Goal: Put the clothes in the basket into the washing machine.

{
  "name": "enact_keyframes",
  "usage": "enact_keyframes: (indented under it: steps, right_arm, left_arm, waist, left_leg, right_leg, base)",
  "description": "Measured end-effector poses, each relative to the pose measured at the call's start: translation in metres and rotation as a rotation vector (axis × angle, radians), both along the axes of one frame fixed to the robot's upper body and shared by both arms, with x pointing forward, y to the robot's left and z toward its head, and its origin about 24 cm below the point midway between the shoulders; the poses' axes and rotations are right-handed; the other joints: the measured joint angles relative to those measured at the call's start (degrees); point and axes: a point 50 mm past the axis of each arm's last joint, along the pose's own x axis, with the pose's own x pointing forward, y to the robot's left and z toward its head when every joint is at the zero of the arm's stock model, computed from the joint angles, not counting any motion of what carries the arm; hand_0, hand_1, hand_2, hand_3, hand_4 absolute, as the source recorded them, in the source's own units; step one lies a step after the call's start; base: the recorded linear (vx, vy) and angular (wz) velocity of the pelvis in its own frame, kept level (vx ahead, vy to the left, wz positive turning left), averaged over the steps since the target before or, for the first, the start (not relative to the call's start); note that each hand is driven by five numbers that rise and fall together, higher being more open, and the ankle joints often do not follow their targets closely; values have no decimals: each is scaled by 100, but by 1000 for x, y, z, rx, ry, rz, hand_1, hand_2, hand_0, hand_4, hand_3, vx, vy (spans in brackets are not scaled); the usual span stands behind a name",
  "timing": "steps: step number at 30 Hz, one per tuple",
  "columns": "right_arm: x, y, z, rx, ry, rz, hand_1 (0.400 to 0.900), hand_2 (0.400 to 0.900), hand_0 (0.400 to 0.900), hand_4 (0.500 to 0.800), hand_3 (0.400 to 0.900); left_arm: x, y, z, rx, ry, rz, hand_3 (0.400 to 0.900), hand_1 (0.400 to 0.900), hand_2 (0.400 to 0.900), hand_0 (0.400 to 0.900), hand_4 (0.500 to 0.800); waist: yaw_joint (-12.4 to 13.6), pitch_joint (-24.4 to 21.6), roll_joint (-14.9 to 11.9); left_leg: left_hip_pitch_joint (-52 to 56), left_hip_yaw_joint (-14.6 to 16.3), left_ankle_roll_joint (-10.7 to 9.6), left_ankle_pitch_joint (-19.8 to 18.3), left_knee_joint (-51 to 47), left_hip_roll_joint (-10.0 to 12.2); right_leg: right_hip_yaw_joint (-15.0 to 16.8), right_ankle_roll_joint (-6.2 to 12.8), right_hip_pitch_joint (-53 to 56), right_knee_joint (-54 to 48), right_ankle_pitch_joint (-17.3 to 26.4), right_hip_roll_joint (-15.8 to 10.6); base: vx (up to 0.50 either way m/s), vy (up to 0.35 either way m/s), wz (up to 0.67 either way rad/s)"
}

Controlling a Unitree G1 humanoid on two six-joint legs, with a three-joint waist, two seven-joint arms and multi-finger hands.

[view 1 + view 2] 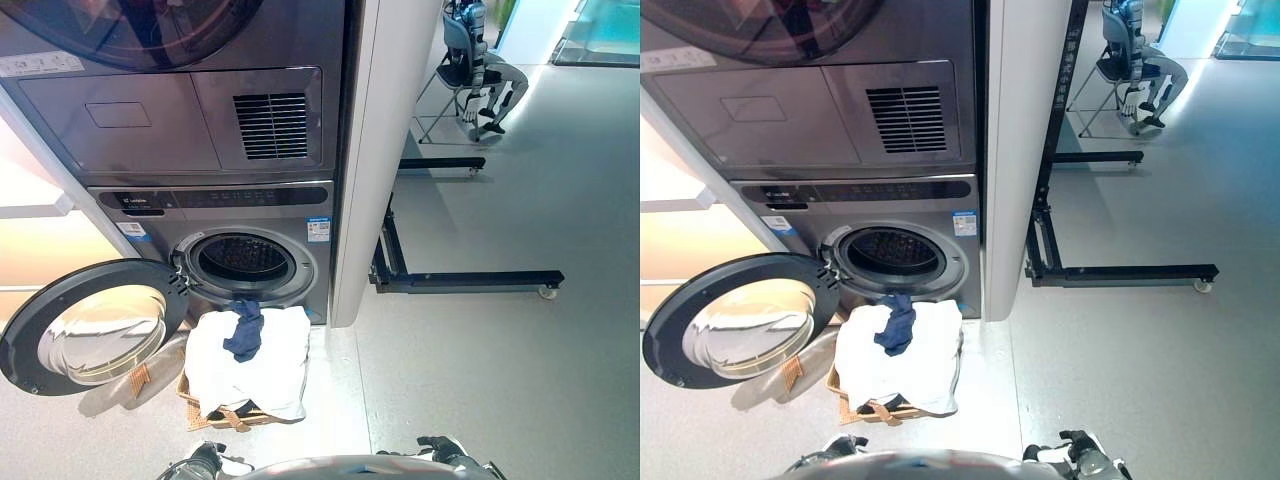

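A grey front-loading washing machine [255,215] stands ahead with its round door [90,325] swung open to the left and its dark drum [245,262] exposed. Right in front of it on the floor sits a tan woven basket [197,412]. White clothes [275,365] are heaped over the basket, and a dark blue garment [244,332] lies on top, near the drum's lower rim. Both my hands show only at the bottom edge, well short of the basket: my left hand [205,462] and my right hand [445,452]. Their fingers are too cropped to read.
A second machine [180,90] is stacked above the washer. A white panel [375,160] flanks the washer's right side. Beyond it a black wheeled frame [465,280] lies on the grey floor. A seated figure on a folding chair [480,75] is at the far back right.
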Motion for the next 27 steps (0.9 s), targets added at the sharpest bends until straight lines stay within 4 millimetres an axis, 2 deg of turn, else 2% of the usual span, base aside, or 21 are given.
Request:
enact_keyframes:
  steps: [12, 17, 20, 22, 24, 25, 26, 27]
  right_arm:
    - [0, 0, 0, 1, -1, -1, 900, 900, 900, 800, 900]
    - [3, 1, 1, 2, -13, 7, 900, 900, 900, 800, 900]
    - [19, 4, 3, 0, -42, 50, 900, 900, 900, 800, 900]
    - [30, 5, 6, 4, -64, 84, 900, 900, 900, 800, 900]
    - [38, 6, 8, 3, -80, 137, 900, 900, 900, 800, 900]
    - [42, 6, 10, -5, -84, 187, 900, 900, 900, 800, 900]
    - [46, 5, 11, -7, -86, 214, 900, 900, 900, 800, 900]
    - [49, 3, 12, -12, -86, 232, 900, 900, 900, 800, 900]
  left_arm:
    - [0, 0, 0, 0, 0, -1, 900, 900, 900, 900, 800]
    - [3, 0, 1, 11, -16, -5, 900, 900, 900, 900, 800]
    - [20, 0, 5, 27, -72, 15, 900, 900, 900, 900, 800]
    - [34, 0, 8, 35, -124, 22, 900, 900, 900, 900, 800]
    - [39, 0, 10, 37, -154, 24, 900, 900, 900, 900, 800]
    - [46, 1, 12, 39, -180, 31, 900, 900, 900, 900, 800]
    - [59, 2, 17, 42, -216, 30, 900, 900, 900, 900, 800]
    - [65, 2, 19, 44, -234, 29, 900, 900, 900, 900, 800]
  waist:
    - [0, -1, 2]
    - [2, 1, -10]
    - [-4, 132, -77]
    - [-8, 374, -180]
    - [36, 493, -206]
    - [71, 609, -219]
    - [110, 779, -317]
    - [149, 861, -330]
  left_leg:
    - [2, 4, 3, -1, 10, 10]
    - [-141, 59, 10, -6, 114, 29]
    - [-623, 85, 117, -77, 590, 44]
    - [-916, 83, 138, -83, 1165, 38]
    - [-1172, 82, 137, -80, 1657, 100]
    - [-1490, 161, 108, -69, 2176, 169]
    - [-1866, 354, -85, -33, 2724, 256]
    - [-1981, 620, -171, -31, 2676, 348]
  right_leg:
    - [7, 0, -3, -1, 0, 20]
    - [139, -13, -173, 0, 9, 49]
    - [183, -84, -464, 6, 64, 18]
    - [181, -125, -494, 40, 62, -35]
    - [182, -183, -488, 25, 65, -8]
    - [156, -233, -459, 22, 57, -2]
    - [130, -342, -420, -6, 77, -35]
    - [41, -389, -380, -18, 53, -52]
  base:
    - [24, -60, -5]
    - [-67, -111, -11]
    - [-108, -97, 2]
    - [-18, -50, 12]
    - [85, 25, 31]
    - [199, 34, 51]
    - [260, 3, 52]
    - [294, -6, 50]
